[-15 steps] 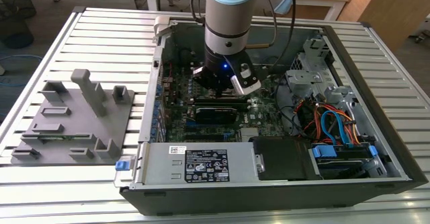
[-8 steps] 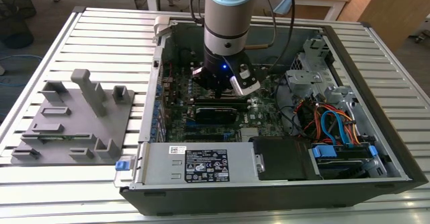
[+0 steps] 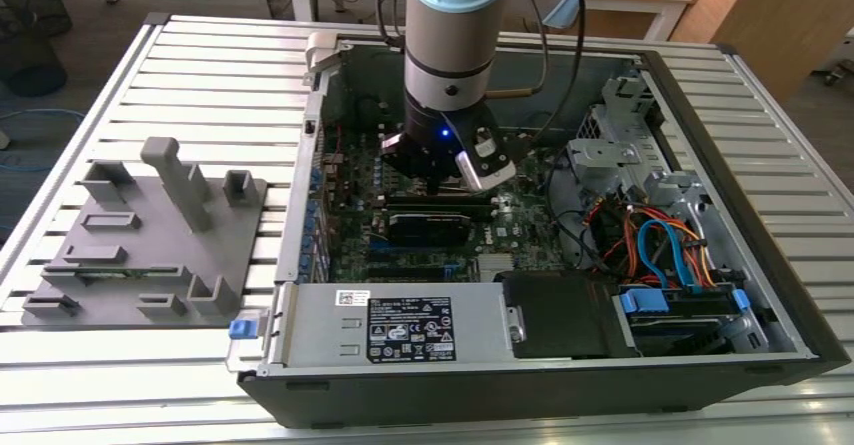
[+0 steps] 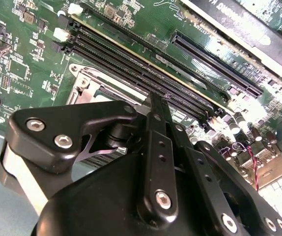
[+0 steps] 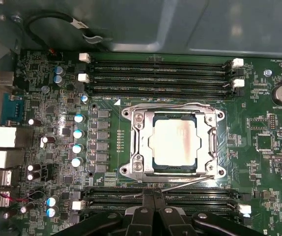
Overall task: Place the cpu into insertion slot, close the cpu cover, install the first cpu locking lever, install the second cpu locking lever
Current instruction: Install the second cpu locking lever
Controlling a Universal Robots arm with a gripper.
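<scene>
The cpu (image 5: 175, 142), a dull silver square, lies in the insertion slot (image 5: 131, 169) on the green board. The cpu cover (image 5: 211, 142), a silver frame, lies flat around it. One thin wire locking lever (image 5: 170, 105) runs along the socket edge by the white-clipped memory slots. The other lever (image 5: 190, 182) slants along the opposite edge. My gripper (image 5: 153, 194) is shut with its black fingertips together, right at this slanted lever's free end, holding nothing I can make out. In the second wrist view my gripper (image 4: 154, 101) hides most of the slot (image 4: 89, 84). In the exterior view my gripper (image 3: 434, 175) reaches down into the open computer case.
Long black memory slots (image 5: 160, 73) flank the socket on two sides. Upright capacitors (image 5: 78, 140) stand beside it. The case walls (image 3: 747, 195), cable bundles (image 3: 654, 245) and a power supply (image 3: 400, 330) surround the board. A grey fixture (image 3: 147, 245) sits at the exterior view's left.
</scene>
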